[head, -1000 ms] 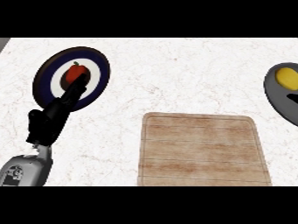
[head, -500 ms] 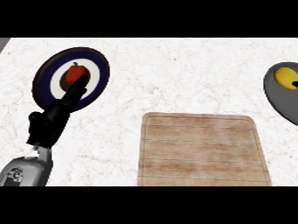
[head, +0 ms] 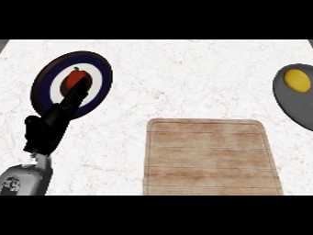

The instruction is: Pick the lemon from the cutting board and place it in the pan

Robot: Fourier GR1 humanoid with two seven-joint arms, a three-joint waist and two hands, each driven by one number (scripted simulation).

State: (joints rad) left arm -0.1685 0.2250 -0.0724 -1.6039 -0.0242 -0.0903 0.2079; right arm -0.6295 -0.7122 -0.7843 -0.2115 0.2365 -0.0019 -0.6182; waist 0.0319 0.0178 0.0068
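Note:
The yellow lemon (head: pixel 297 80) lies inside the grey pan (head: pixel 309 104) at the right edge of the head view. Nothing lies on the wooden cutting board (head: pixel 209 156) at the centre bottom. My left hand (head: pixel 53 124) rests at the left with straight fingers pointing up, reaching over the edge of a plate. My right hand does not show in the frame.
A round plate (head: pixel 94 87) with dark blue and white rings sits at the upper left with a red tomato-like fruit (head: pixel 73 80) at its centre. White marble counter (head: pixel 192 78) stretches between plate, board and pan.
Dark fingers of the right hand showed at the pan's right edge before; they have withdrawn out of view. The lemon stays in the pan. The left hand has not moved.

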